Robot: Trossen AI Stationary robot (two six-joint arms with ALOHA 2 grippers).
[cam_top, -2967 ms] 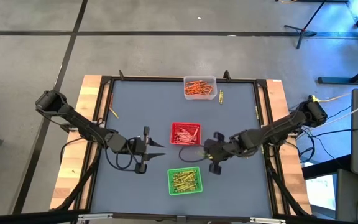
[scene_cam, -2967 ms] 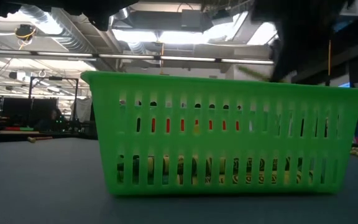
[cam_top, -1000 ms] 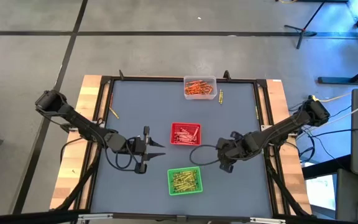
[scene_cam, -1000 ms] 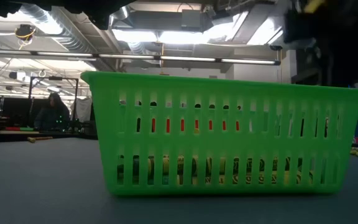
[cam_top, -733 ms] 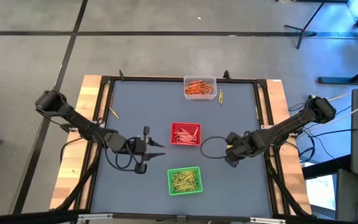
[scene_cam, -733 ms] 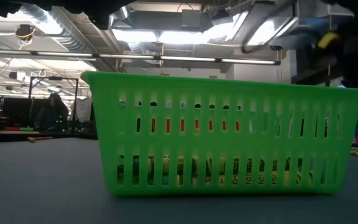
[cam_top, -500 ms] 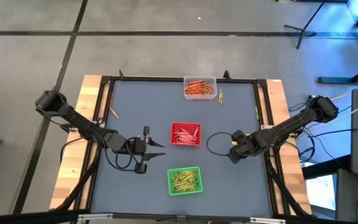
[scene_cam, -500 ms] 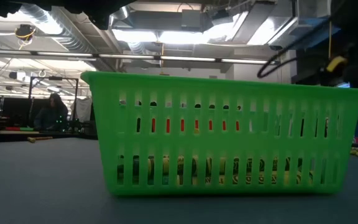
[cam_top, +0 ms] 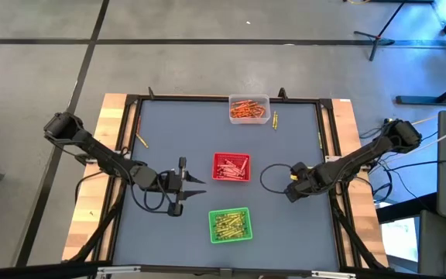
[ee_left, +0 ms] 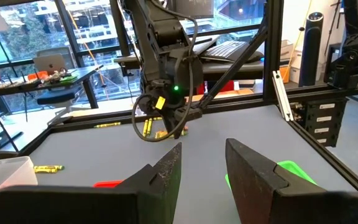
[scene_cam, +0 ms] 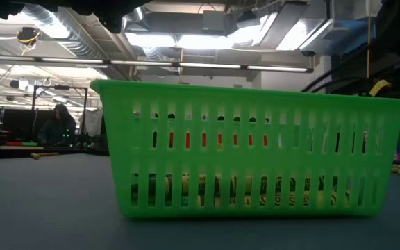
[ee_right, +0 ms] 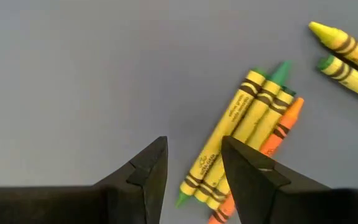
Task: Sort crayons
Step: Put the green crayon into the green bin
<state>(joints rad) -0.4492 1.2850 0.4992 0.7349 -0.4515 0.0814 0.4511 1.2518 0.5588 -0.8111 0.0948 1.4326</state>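
A small cluster of loose crayons (ee_right: pixel 247 137), yellow-green ones and an orange one, lies flat on the grey mat right of the red tray (cam_top: pixel 231 167). My right gripper (ee_right: pixel 194 165) points down over them, open. In its wrist view the cluster's lower ends show between and behind its fingers; I cannot tell whether they touch. Two more yellow-green crayons (ee_right: pixel 347 53) lie beside the cluster. My left gripper (cam_top: pixel 188 184) hovers level left of the red tray, open with nothing between its fingers (ee_left: pixel 201 168). Sorted crayons fill the green tray (cam_top: pixel 230 225), the red tray and the clear tray (cam_top: pixel 248 108).
Stray crayons lie by the clear tray (cam_top: pixel 275 120), at the right rail (cam_top: pixel 319 139) and near the left rail (cam_top: pixel 141 142). A black frame borders the mat. The green tray (scene_cam: pixel 255 160) fills the low view. A cable loops (cam_top: pixel 268 177) beside my right gripper.
My right gripper has gone from beside the green tray toward the table's right edge, has come down, and has rolled about its own axis over the loose crayons. Its fingers have opened wider. The trays and my left arm have kept still.
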